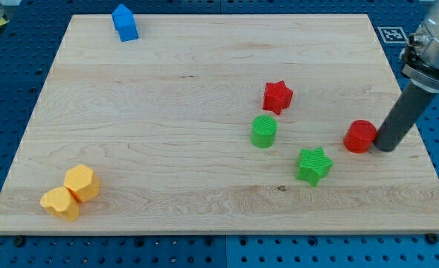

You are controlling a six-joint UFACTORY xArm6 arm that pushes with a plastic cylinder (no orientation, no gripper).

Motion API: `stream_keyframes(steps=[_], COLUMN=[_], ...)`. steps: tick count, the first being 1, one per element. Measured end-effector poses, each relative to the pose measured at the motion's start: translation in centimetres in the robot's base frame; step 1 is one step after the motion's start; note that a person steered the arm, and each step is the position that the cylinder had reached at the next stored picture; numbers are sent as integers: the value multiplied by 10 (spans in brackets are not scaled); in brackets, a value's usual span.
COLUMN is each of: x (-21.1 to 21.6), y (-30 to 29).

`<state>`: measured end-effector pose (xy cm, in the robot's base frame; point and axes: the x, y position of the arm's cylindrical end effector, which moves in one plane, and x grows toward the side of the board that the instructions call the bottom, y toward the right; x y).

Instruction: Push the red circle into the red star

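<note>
At the view's far left, near the bottom corner of the wooden board (204,89), two yellow blocks (71,193) sat touching each other; their exact shapes I could not settle. Two blue blocks (125,22) stood together near the top edge. Further right came the green cylinder (264,131), then the red star (277,97) just above and to its right, and the green star (313,165) lower down. The red circle (361,137) lay to the right of all of these, well apart from the red star — a short, round, plain red puck with no long axis and no facing I could name. My tip (385,146) rested on the board right beside the circle's right side, touching or nearly so — I could not tell which. The rod is bare, with nothing to open or grasp, and held nothing.
</note>
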<state>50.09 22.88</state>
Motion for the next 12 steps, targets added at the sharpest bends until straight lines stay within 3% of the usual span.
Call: stream_keyframes(steps=[9, 12], x=[5, -31], y=[-44, -93])
